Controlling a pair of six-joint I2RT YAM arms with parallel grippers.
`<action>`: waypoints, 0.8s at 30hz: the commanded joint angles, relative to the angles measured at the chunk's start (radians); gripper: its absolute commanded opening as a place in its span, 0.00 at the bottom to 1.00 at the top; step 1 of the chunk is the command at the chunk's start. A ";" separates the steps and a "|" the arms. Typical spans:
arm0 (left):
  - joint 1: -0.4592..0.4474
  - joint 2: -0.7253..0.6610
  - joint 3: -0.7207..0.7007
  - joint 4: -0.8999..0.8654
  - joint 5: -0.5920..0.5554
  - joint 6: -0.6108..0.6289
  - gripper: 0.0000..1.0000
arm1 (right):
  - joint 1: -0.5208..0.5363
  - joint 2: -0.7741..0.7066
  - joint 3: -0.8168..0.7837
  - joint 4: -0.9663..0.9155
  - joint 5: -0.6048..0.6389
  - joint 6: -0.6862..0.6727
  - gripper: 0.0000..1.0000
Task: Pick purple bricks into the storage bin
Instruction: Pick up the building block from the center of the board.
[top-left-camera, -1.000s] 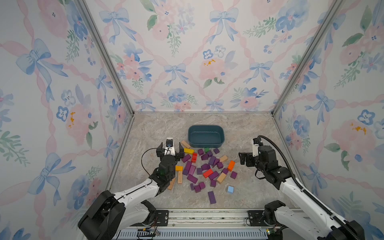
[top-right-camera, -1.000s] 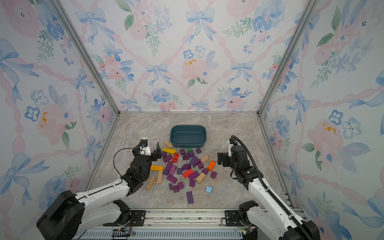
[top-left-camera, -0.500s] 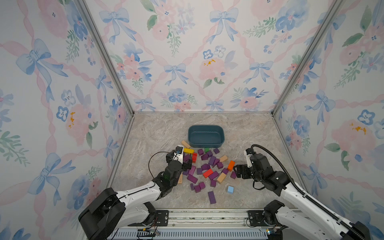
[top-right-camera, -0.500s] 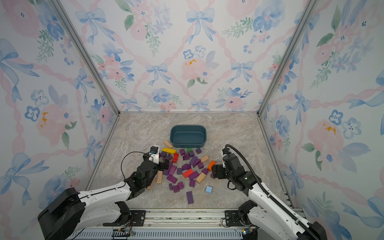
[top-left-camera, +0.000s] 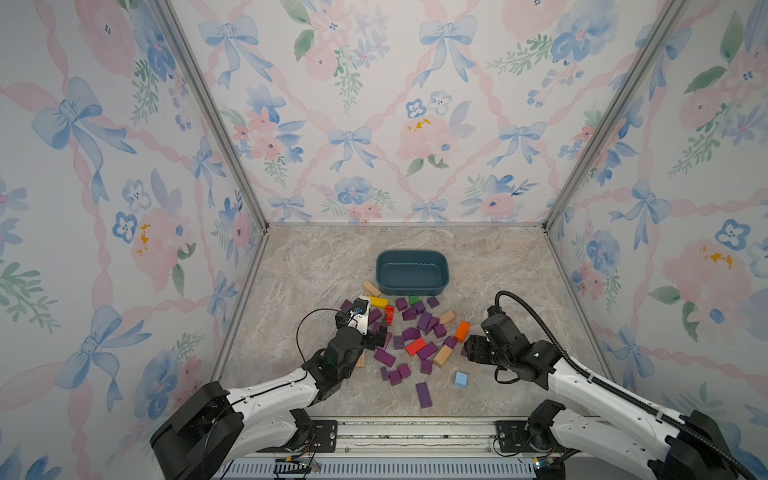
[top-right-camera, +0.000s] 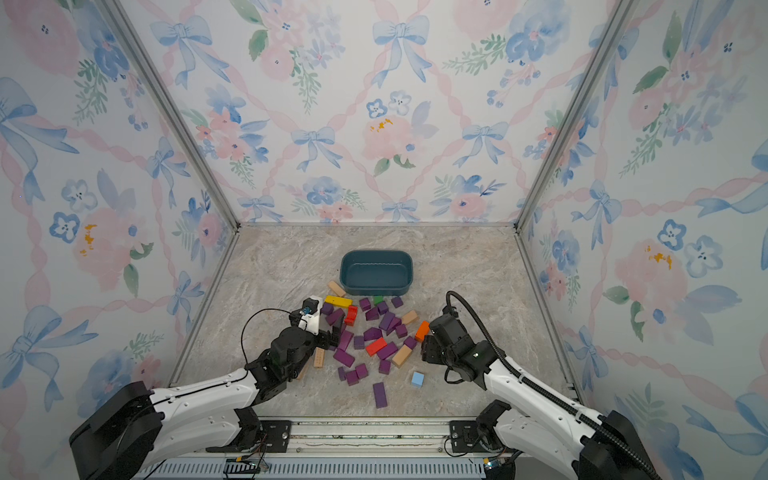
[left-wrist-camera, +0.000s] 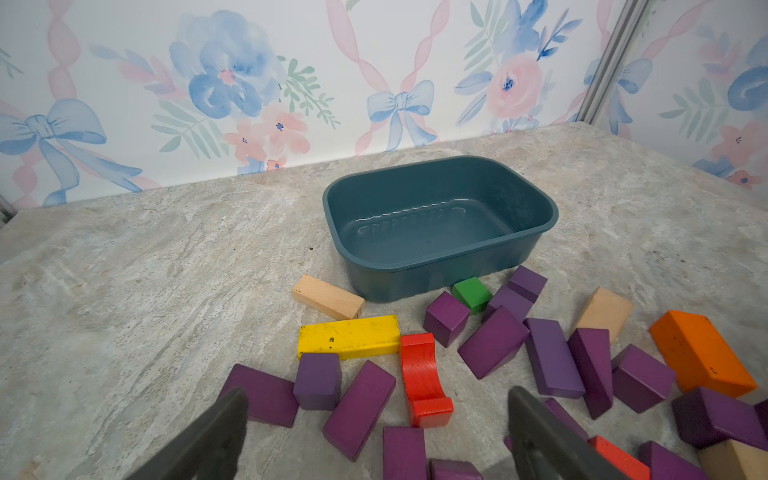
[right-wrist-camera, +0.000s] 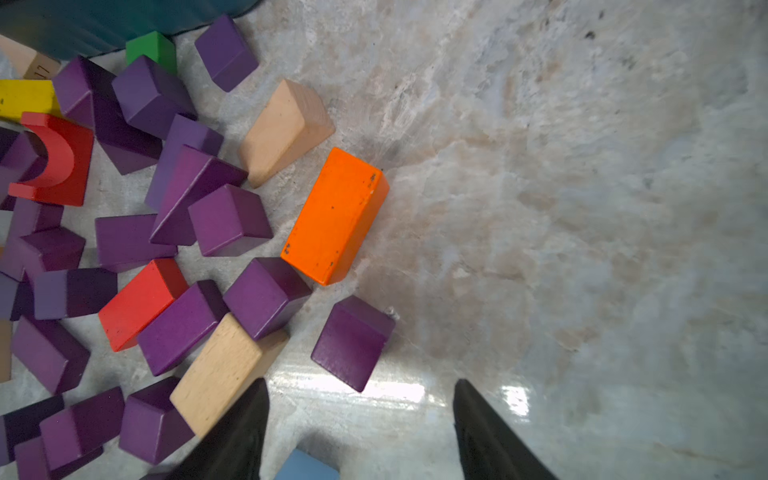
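Several purple bricks (top-left-camera: 424, 322) lie scattered on the marble floor in front of the storage bin (top-left-camera: 411, 286), a dark teal tub with nothing in it. My left gripper (left-wrist-camera: 376, 415) is open and well above the pile's left side, its fingers pointing mostly forward and around nothing. At the pile's right edge, my right gripper (right-wrist-camera: 360, 386) is open, with a lone purple cube (right-wrist-camera: 349, 349) just ahead of its fingertips and untouched. Both top views show the two grippers (top-left-camera: 376, 332) (top-left-camera: 469, 351) above the pile.
Mixed in with the purple are a red arch (left-wrist-camera: 424, 378), a yellow bar (left-wrist-camera: 349, 336), an orange block (right-wrist-camera: 336, 216), a green cube (left-wrist-camera: 471, 293) and tan blocks (right-wrist-camera: 286, 133). A light blue cube (top-left-camera: 461, 379) sits near the front. Papered walls enclose three sides.
Both arms came down and in toward the pile. The right gripper's jaws have narrowed but still hold nothing. The left gripper stayed wide open.
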 joint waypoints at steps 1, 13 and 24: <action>-0.007 -0.036 -0.026 0.030 -0.039 -0.008 0.98 | 0.011 0.048 -0.009 0.047 -0.027 0.066 0.67; -0.009 -0.030 -0.031 0.039 -0.050 -0.003 0.98 | 0.011 0.164 -0.005 0.076 -0.017 0.088 0.56; -0.009 -0.028 -0.037 0.042 -0.081 0.000 0.98 | 0.011 0.269 0.037 0.106 -0.031 0.074 0.49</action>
